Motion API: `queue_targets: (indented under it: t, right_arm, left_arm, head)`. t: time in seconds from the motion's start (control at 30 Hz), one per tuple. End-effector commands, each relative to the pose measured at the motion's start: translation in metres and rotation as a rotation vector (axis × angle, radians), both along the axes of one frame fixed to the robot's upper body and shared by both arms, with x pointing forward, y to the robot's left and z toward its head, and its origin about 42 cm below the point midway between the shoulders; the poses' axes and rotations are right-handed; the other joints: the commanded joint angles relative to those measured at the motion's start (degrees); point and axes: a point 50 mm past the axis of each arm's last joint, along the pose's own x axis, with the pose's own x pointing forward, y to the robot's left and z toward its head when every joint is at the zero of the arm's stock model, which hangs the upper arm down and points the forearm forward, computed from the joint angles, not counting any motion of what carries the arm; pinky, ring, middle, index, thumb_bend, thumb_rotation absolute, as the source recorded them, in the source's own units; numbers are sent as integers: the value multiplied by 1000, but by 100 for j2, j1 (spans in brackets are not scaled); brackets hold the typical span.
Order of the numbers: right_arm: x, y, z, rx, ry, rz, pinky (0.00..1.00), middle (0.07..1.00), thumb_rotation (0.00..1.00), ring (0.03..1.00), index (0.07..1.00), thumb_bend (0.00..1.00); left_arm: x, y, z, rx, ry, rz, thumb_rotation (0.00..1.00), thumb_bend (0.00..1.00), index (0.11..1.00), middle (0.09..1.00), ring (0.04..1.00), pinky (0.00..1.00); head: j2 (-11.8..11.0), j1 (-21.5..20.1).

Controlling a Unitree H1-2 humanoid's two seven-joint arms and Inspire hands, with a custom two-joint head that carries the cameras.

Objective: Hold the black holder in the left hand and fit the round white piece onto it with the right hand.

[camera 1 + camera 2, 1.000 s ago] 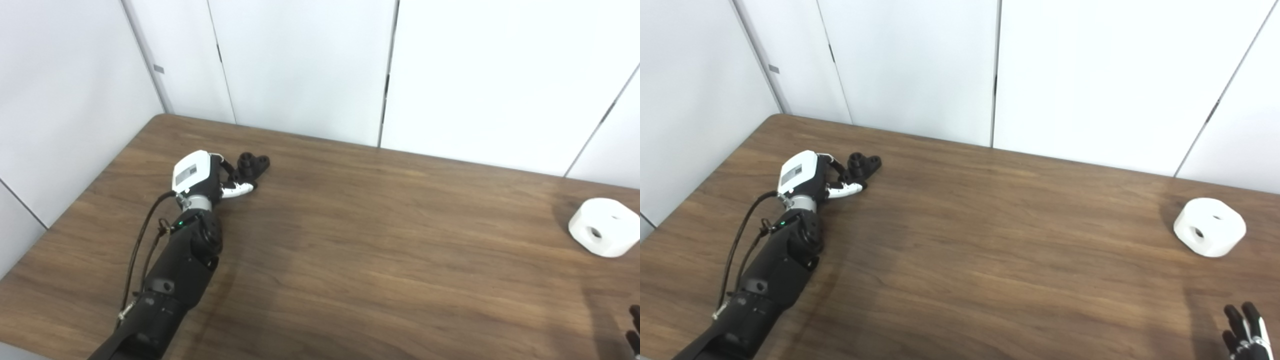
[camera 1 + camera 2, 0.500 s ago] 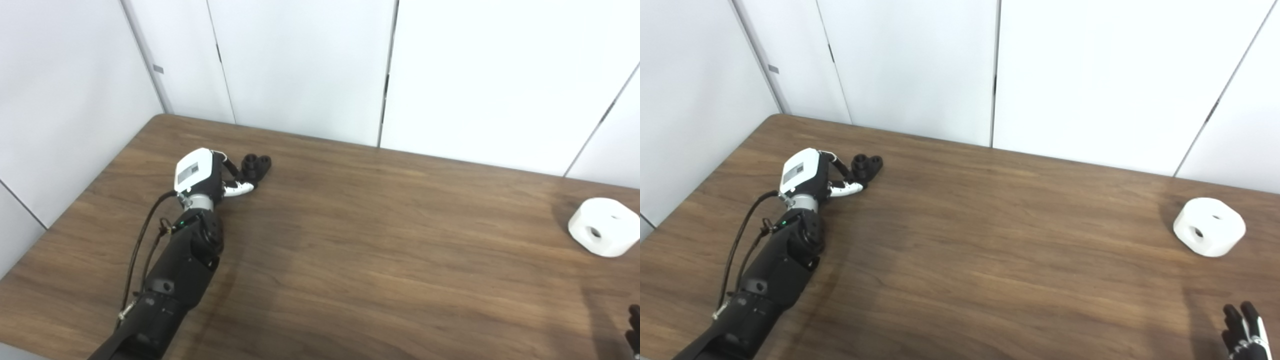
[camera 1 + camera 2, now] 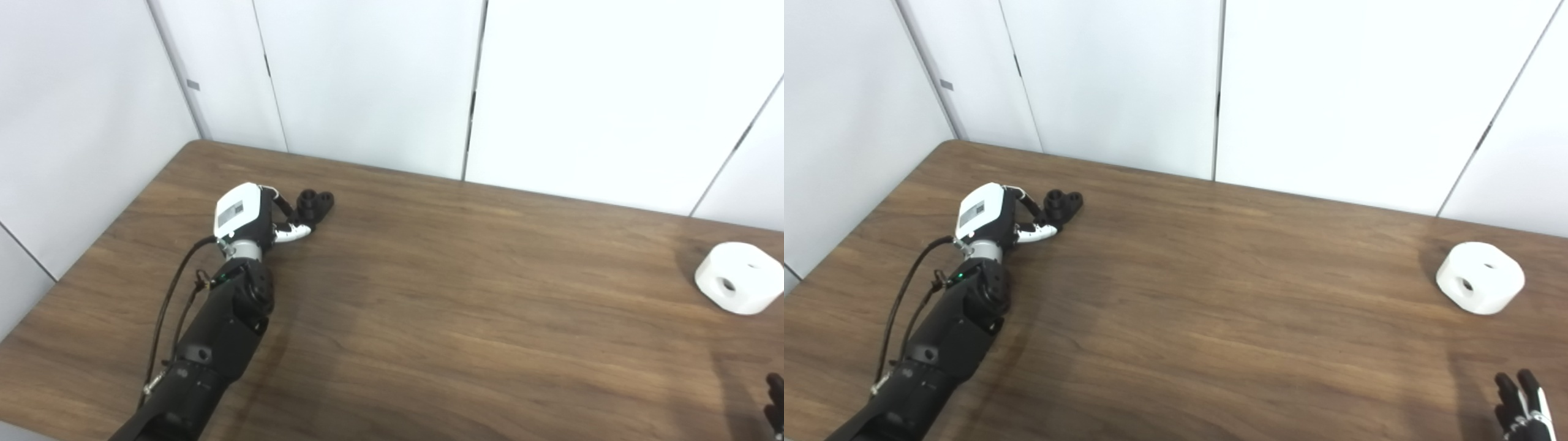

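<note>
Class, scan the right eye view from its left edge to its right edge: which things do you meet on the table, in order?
Left hand → black holder → round white piece → right hand, only its fingertips showing at the bottom right corner.

One black holder (image 3: pixel 314 204), one round white piece (image 3: pixel 1480 277), two hands — left hand (image 3: pixel 245 211), right hand (image 3: pixel 1522 409) — one table (image 3: pixel 429 294).

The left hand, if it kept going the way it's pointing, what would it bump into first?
The black holder. The left hand points toward the table's far side, and its fingers already reach the holder; whether they grip it is unclear. Beyond lies bare table, then the white wall panels.
</note>
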Motion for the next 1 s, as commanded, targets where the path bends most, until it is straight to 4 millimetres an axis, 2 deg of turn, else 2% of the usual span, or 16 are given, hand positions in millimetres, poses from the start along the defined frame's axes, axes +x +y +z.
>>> queue_targets:
  t: [0.0,0.2,0.5,0.7,0.97]
  right_arm:
    - [-7,9,-12,36,43,-2,1000,940,1000,983,989,619]
    - [-7,12,-11,30,38,-1,1000,939,1000,982,989,600]
    - [-4,16,-12,37,33,1,1000,934,1000,982,990,580]
    - [-3,21,-11,36,31,-3,985,928,1000,977,991,615]
    - [-1,27,-9,35,28,-8,1000,915,1000,962,977,508]
  left_arm:
    - [0,-2,10,0,-26,-53,54,510,490,816,897,917]
    - [-13,-13,6,-21,6,-122,57,509,490,830,899,918]
    - [-46,-46,-4,-55,55,-271,59,506,492,852,915,915]
    - [-72,-71,-11,-66,88,-404,58,504,493,866,925,922]
    - [-111,-111,-21,-72,105,-579,55,506,492,865,922,906]
  head:
    - [7,-7]
    - [47,-104]
    - [99,-231]
    - [164,-387]
    - [287,-635]
